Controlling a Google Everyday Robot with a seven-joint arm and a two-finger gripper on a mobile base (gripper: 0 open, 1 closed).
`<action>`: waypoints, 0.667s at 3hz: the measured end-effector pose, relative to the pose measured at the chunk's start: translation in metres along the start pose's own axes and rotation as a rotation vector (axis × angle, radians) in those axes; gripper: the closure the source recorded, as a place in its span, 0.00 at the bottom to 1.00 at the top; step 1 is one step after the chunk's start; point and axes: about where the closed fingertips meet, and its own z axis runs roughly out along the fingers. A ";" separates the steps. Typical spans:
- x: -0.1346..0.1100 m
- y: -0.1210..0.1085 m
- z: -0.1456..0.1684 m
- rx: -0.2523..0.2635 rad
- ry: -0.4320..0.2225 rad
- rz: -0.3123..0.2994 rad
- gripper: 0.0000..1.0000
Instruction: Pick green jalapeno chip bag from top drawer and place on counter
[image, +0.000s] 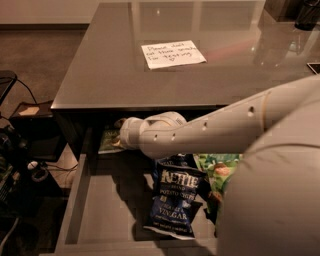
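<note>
The gripper (118, 131) reaches under the counter (100, 75) at middle left, beside the half-hidden green bag (106, 141) in the drawer (80, 200). I cannot tell if it grips anything.

We see the gripper (119, 133) deep in the shadow at the back of the top drawer (75, 200), just under the front edge of the counter (105, 80). The green jalapeno chip bag (107, 141) lies right at the gripper's tip, a little below it and to its left as we look in. We cannot tell whether the two touch. Only a dull olive-green patch of the bag shows. The wide, shallow grey drawer stands open, its flat floor spreading beneath and in front of the gripper. The glossy grey counter spans above and behind the gripper, bearing a white handwritten note (172, 53) well beyond it.
</note>
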 end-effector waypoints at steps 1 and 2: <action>0.002 0.005 0.019 0.008 0.013 -0.052 0.43; 0.001 0.019 0.034 0.011 0.027 -0.090 0.42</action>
